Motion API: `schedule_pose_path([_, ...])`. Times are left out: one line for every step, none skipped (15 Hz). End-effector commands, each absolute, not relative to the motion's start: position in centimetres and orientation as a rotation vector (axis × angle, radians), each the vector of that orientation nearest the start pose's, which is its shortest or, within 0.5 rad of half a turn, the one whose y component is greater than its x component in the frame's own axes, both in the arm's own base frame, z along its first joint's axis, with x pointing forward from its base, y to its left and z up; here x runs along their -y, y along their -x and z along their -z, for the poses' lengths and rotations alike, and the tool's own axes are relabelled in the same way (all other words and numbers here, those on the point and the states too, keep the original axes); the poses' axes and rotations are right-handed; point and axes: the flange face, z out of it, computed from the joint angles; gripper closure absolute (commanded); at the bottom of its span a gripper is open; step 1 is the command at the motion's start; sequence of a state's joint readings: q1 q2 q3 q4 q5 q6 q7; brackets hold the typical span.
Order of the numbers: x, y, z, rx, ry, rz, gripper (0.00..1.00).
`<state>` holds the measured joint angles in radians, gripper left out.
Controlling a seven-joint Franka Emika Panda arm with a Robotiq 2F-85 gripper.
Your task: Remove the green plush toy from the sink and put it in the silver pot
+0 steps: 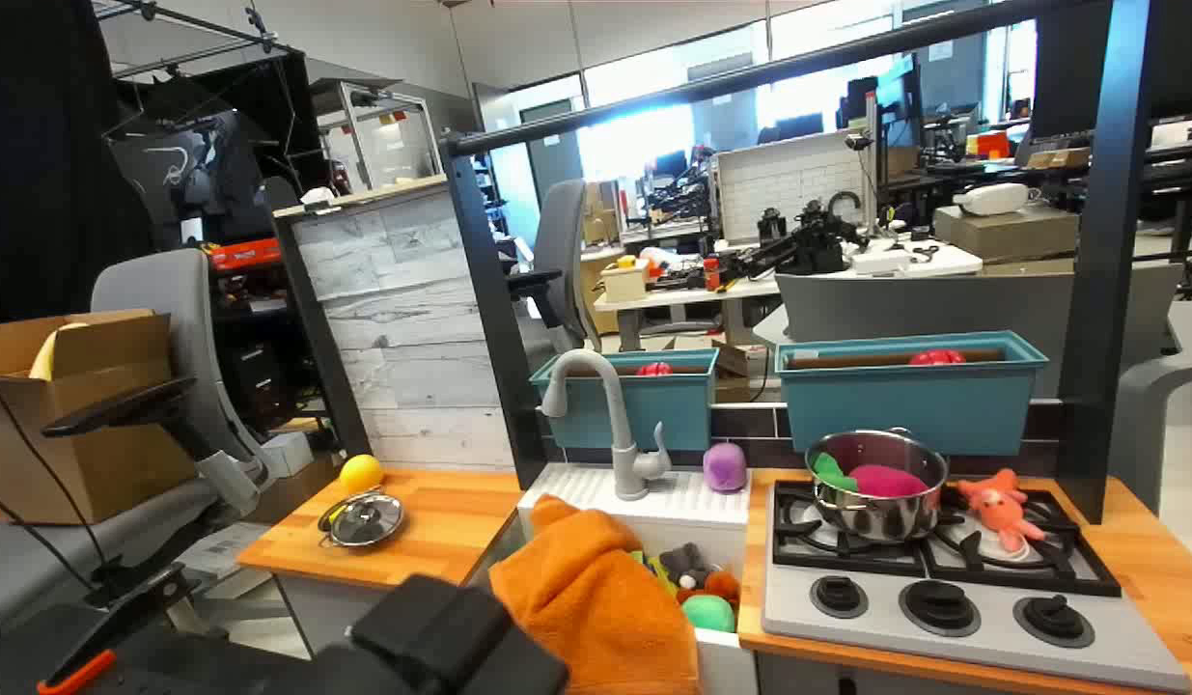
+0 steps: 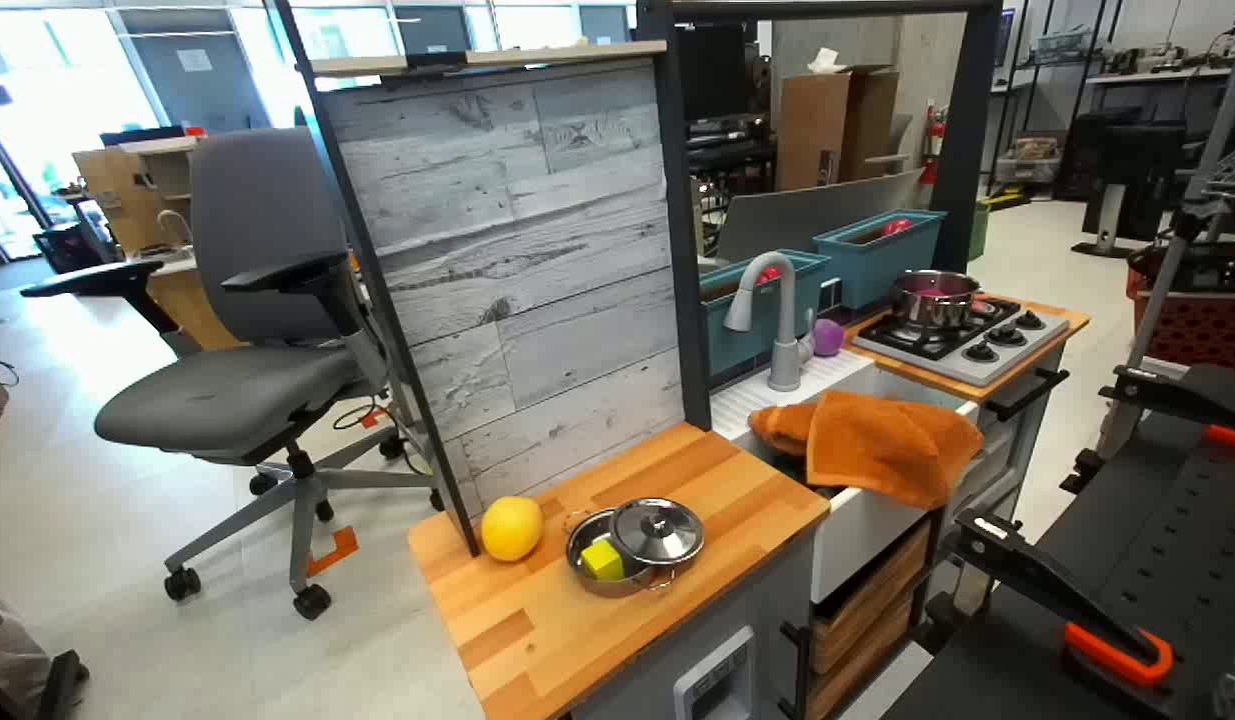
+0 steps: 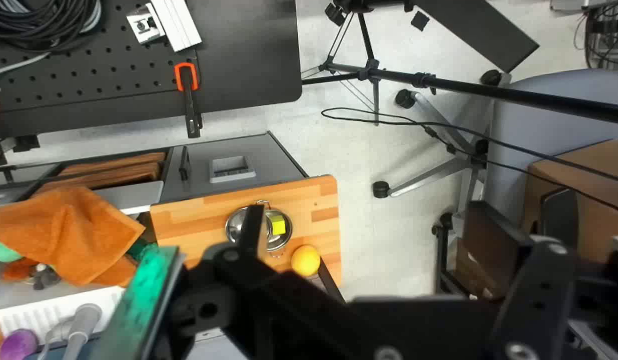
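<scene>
The green plush toy (image 1: 708,613) lies in the sink (image 1: 726,664) at its front, beside the orange cloth. It also shows in the wrist view (image 3: 3,251) at the left edge, partly covered by the cloth. In an exterior view the cloth hides it, and the sink's front wall (image 2: 862,545) shows. The silver pot (image 1: 880,516) stands on the toy stove with a pink thing and a green thing inside. It also shows in an exterior view (image 2: 932,300), and is out of the wrist view. My gripper (image 3: 371,220) is open and empty, its fingers apart above floor and counter.
An orange cloth (image 1: 596,598) drapes over the sink and its front edge. A grey faucet (image 1: 620,425) and purple toy (image 1: 724,467) stand behind. A pink plush (image 1: 1001,509) lies right of the pot. The counter holds a yellow ball (image 2: 512,528) and small lidded pot (image 2: 612,565).
</scene>
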<state>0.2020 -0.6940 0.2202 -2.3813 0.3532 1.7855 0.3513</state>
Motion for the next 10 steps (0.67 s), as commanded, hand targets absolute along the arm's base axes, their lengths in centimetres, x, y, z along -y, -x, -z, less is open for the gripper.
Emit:
schedule_pose_path([-18.66, -30.7, -56.26, -0.049, 2.916, 0.01, 0.0])
schedule_pose_path([-18.64, -30.69, -56.13, -0.05, 2.917, 0.007, 0.0])
schedule_pose_path([-18.61, -30.68, -55.97, -0.051, 2.919, 0.002, 0.0])
schedule_pose_path([-18.58, -30.68, -55.8, -0.052, 2.92, -0.002, 0.0])
schedule_pose_path([-18.57, -30.68, -55.69, -0.053, 2.921, -0.006, 0.0])
schedule_pose_path([-18.57, -30.7, -55.61, -0.054, 2.921, -0.008, 0.0])
schedule_pose_path([-18.56, -30.72, -55.55, -0.054, 2.922, -0.01, 0.0])
schedule_pose_path([-18.56, -30.73, -55.49, -0.054, 2.922, -0.012, 0.0])
schedule_pose_path([-18.56, -30.73, -55.44, -0.055, 2.922, -0.014, 0.0])
schedule_pose_path([-18.55, -30.73, -55.39, -0.055, 2.923, -0.015, 0.0])
